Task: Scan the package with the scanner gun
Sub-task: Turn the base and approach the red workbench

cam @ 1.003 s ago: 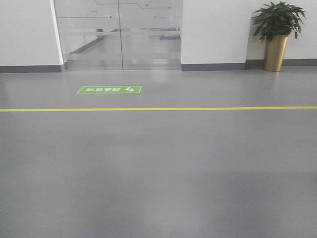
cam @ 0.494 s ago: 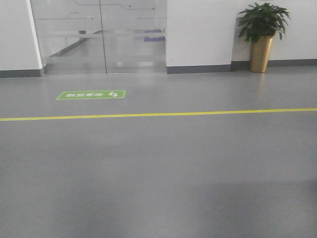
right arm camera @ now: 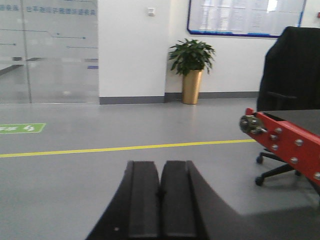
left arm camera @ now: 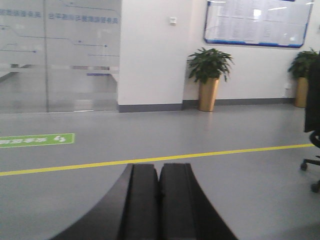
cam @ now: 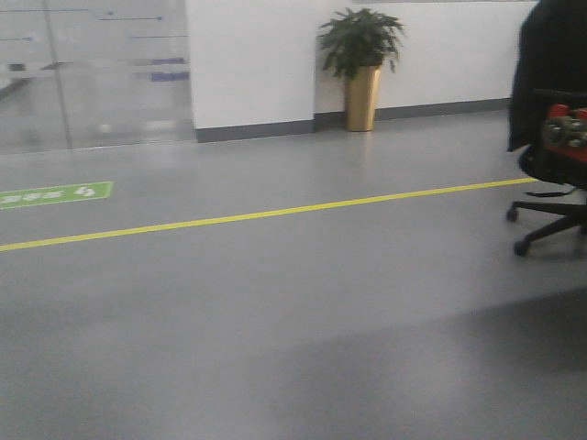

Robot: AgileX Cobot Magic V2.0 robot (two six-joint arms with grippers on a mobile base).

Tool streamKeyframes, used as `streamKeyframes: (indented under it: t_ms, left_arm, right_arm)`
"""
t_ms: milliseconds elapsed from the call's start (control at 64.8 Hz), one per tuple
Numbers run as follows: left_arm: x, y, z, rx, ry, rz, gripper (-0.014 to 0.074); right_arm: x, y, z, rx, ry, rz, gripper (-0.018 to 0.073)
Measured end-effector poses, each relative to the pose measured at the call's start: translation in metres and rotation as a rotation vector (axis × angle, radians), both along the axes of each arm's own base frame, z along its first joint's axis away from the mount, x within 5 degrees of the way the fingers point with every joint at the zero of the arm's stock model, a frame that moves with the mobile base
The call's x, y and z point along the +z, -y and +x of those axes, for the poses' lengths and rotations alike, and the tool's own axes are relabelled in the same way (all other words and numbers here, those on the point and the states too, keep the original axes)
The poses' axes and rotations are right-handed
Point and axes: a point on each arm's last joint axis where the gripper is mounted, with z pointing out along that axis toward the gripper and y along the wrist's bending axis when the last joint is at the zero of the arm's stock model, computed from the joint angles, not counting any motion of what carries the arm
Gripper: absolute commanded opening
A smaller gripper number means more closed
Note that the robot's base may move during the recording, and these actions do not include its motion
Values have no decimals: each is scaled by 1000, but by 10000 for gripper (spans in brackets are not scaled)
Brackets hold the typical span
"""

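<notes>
While both flat black jaws sit pressed together, glossy grey floor spreads.

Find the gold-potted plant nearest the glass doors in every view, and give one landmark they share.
Front-facing: plant upper centre, against the white wall.
Left wrist: plant right of centre, upper half.
Right wrist: plant just right of centre, upper half.
Shared landmark: the yellow floor line crossing in front of it.

A potted plant stands against the white wall. A yellow line crosses the grey floor toward a black office chair.
</notes>
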Motion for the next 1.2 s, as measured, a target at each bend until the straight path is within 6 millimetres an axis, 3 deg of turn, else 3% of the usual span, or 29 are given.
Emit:
streamKeyframes:
  t_ms: [1203]
  left_arm:
    - [0, 0, 0, 0, 0, 0, -111]
  right_arm:
    - [0, 0, 0, 0, 0, 0, -154]
